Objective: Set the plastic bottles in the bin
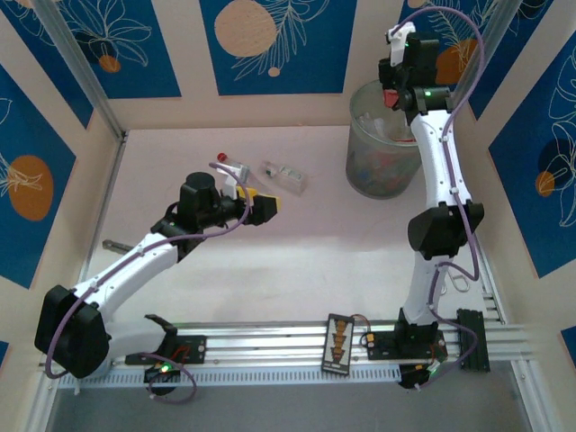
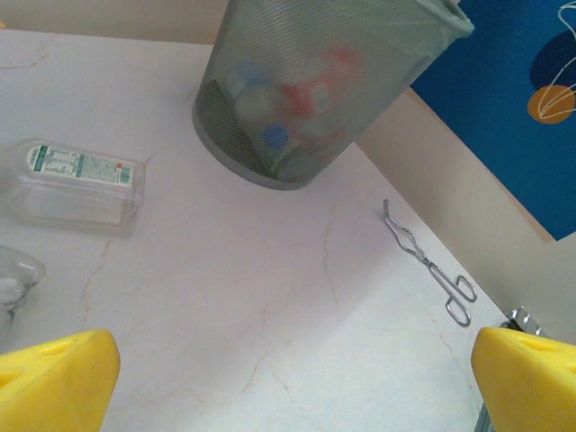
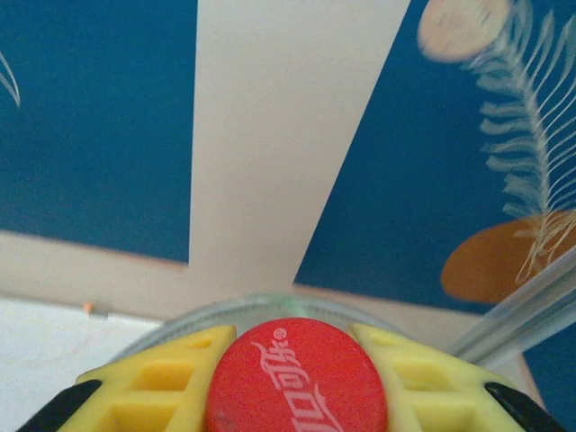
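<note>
Above the bin (image 1: 367,171) at two o'clock, the right gripper (image 3: 297,364), clamped on a red-capped bottle (image 3: 290,400), should be well centred before letting go; the left gripper (image 1: 261,202) gapes open.

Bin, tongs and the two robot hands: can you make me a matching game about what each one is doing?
Things:
1. left hand
2. right hand
3. bin
4. tongs

States:
A. has bottles inside
B. wide open and empty
C. lying on the table
D. shut on a red-capped bottle

Pairs: 1-B, 2-D, 3-A, 4-C
</note>
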`<state>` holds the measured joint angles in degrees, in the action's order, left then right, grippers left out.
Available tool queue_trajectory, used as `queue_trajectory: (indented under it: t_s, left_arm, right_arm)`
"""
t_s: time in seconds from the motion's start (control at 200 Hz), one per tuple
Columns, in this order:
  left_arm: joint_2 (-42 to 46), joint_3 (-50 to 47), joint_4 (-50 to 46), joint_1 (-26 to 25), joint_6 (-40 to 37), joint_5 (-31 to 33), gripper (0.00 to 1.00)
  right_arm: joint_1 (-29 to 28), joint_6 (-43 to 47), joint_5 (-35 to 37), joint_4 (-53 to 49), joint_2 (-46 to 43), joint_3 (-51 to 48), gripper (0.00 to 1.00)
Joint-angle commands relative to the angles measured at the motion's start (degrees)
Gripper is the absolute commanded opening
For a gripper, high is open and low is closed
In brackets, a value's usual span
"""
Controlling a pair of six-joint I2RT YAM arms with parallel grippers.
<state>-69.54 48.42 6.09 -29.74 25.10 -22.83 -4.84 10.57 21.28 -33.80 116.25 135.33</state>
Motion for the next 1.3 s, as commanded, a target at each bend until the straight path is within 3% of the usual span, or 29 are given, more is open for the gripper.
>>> queue_trajectory:
  t_s: [0.0, 0.46, 0.775, 1.296]
  left_arm:
    - [1.0, 0.2, -2.1, 0.8, 0.4, 2.1, 1.0]
    - [-2.6, 0.7, -7.4, 3.6, 5.4, 9.1, 1.0]
    - [-5.0, 0.5, -8.5, 4.9, 10.0, 14.9, 1.0]
    - [-20.0, 9.7, -9.7, 7.4, 15.6, 20.9, 1.0]
  right_arm:
    - [0.4, 1.5, 0.9, -4.7, -0.2, 2.5, 0.14]
    - [2.9, 0.8, -1.9, -9.2, 3.8, -3.1, 0.18]
    - [3.0, -2.2, -6.2, -5.8, 5.1, -9.0, 0.25]
    - [4.0, -6.8, -11.2, -11.3, 3.3, -2.5, 0.6]
